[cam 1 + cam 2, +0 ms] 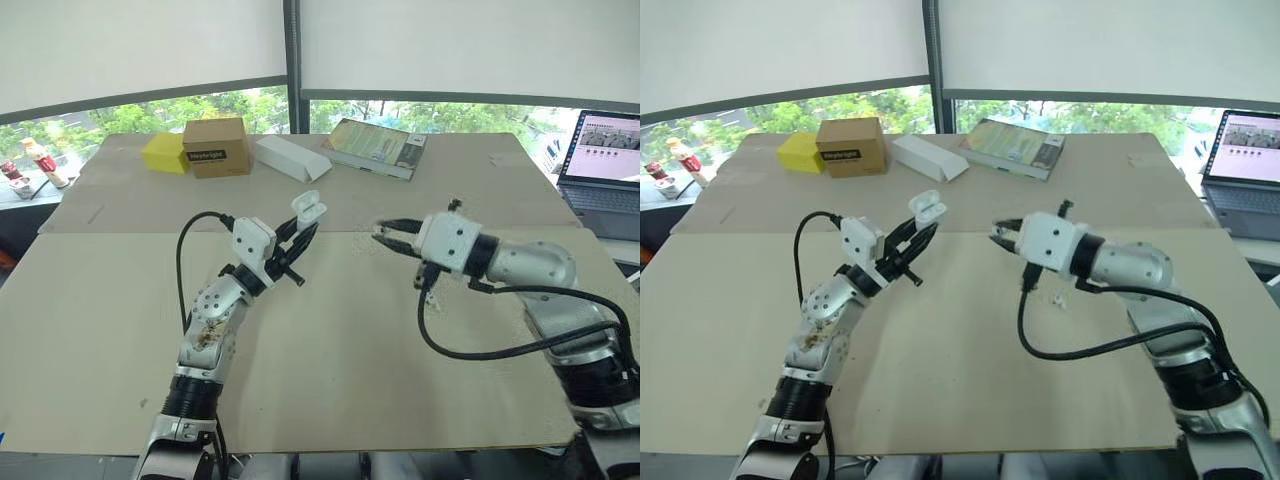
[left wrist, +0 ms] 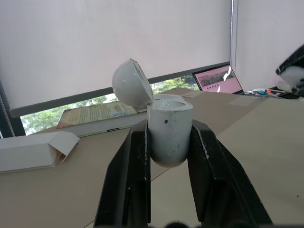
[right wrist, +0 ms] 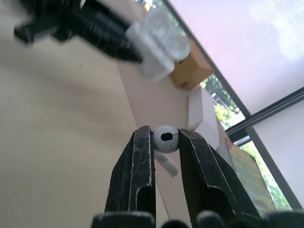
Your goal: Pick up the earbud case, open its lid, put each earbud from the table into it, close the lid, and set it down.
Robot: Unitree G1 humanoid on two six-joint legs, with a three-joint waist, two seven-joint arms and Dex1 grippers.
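Earbud case (image 2: pixel 168 129), lid (image 2: pixel 131 83) flipped open, sits clamped between the two black fingers of the left gripper (image 1: pixel 303 232), raised above the table (image 1: pixel 350 380). Near it but apart, the right gripper (image 1: pixel 383 233) pinches a white earbud (image 3: pixel 166 138) at its fingertips, aimed toward the case.

The setting was an office-style workroom. A broad worktop (image 1: pixel 100 330), surfaced with plain beige board in two sheets, stood against a wide window (image 1: pixel 120 116) divided by a dark upright frame. Pale roller blinds (image 1: pixel 140 45) were drawn most of the way down, and green trees showed in the strip of glass beneath them. An open laptop (image 1: pixel 605 165) with a lit screen sat at the right edge. Along the far side lay a book (image 1: pixel 375 147), a brown cardboard box (image 1: pixel 217 146), a yellow box (image 1: pixel 164 153) and a long white carton (image 1: pixel 290 158).
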